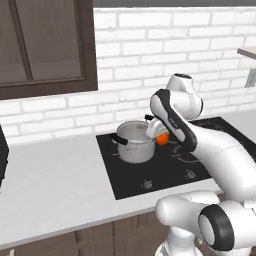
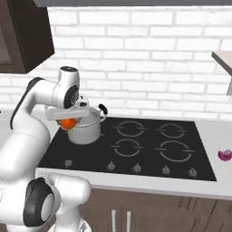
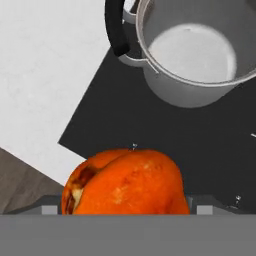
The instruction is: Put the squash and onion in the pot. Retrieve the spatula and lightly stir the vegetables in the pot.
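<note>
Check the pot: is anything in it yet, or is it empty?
Empty. The hand view looks into the pot and shows a bare steel bottom; the orange squash is at the end effector, beside the pot, not inside.

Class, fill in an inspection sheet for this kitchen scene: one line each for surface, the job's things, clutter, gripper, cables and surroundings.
Surface: pale counter with a black cooktop set into it.
Job's things: steel pot on the cooktop's rear left burner, inside looks empty in the hand view; orange squash held beside the pot, not yet in it; purple onion on the counter right of the cooktop.
Clutter: nothing seen.
Gripper: gripper shut on the squash, close to the pot's rim.
Cables: nothing seen.
Surroundings: white brick wall, dark wall cabinets, dark drawers below the counter.
</note>
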Robot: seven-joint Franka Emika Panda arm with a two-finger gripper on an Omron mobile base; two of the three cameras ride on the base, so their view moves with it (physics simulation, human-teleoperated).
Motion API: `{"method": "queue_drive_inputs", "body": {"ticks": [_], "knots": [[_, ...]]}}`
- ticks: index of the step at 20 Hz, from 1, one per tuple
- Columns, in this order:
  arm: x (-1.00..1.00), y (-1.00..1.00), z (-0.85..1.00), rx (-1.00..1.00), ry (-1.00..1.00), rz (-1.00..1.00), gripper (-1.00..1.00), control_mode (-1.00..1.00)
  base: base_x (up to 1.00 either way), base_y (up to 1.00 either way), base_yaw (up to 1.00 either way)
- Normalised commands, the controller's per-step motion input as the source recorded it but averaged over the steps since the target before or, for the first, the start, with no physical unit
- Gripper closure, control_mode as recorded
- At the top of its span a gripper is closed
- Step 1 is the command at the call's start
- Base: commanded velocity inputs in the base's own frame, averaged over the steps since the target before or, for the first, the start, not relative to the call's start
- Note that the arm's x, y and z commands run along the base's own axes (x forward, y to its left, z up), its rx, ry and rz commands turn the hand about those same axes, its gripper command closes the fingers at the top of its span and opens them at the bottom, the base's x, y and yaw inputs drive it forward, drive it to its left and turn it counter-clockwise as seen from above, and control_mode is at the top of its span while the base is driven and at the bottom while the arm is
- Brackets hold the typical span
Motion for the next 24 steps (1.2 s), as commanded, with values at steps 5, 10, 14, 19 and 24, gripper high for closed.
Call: {"method": "queue_drive_inputs", "body": {"ticks": [5,10,14,19,24], "knots": [[0.91,0.09,-0.22,0.0,0.09,-0.04,1.0,-1.0,0.0,0.0,0.0],[0.8,0.14,-0.3,0.0,0.08,-0.04,1.0,-1.0,0.0,0.0,0.0],[0.75,0.12,-0.38,0.0,0.08,-0.03,1.0,-1.0,0.0,0.0,0.0],[0.68,0.09,-0.39,0.0,0.05,-0.03,1.0,-1.0,0.0,0.0,0.0],[0.54,0.02,-0.41,-0.01,0.01,-0.02,1.0,-1.0,0.0,0.0,0.0]]}}
